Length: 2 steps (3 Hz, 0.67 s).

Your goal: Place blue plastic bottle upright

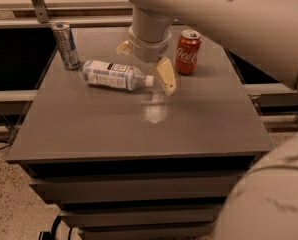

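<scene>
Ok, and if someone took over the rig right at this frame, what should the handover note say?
Gripper: open and empty, over the table at the bottle's cap end, with one finger just right of the cap. Whether it touches the cap cannot be told.
Bottle: on its side, mid-back of the table, cap pointing right and base toward the silver can. The red can stands upright to the right, behind the gripper.
Done: the gripper is at the bottle; no grasp yet.
Left: grip the bottle, stand it upright, release.
</scene>
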Tool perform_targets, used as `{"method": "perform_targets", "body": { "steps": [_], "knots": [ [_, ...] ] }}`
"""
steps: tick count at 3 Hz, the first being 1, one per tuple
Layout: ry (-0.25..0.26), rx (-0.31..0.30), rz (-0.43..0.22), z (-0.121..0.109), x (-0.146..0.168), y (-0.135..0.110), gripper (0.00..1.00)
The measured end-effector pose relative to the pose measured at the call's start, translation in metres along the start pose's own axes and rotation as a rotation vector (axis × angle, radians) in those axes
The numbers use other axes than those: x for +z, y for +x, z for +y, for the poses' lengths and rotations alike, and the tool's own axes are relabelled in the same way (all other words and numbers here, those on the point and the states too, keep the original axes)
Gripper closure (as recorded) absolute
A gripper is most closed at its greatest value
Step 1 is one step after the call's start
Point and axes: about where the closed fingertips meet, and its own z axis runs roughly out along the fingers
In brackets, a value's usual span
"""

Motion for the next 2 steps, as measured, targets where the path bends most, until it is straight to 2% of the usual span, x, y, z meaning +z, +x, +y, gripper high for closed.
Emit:
{"method": "perform_targets", "body": {
  "steps": [1, 2],
  "knots": [
    [0.001, -0.038, -0.001, -0.0021, -0.0015, -0.0009, 0.00],
    [0.000, -0.046, -0.001, -0.0021, -0.0018, -0.0011, 0.00]
  ]
}}
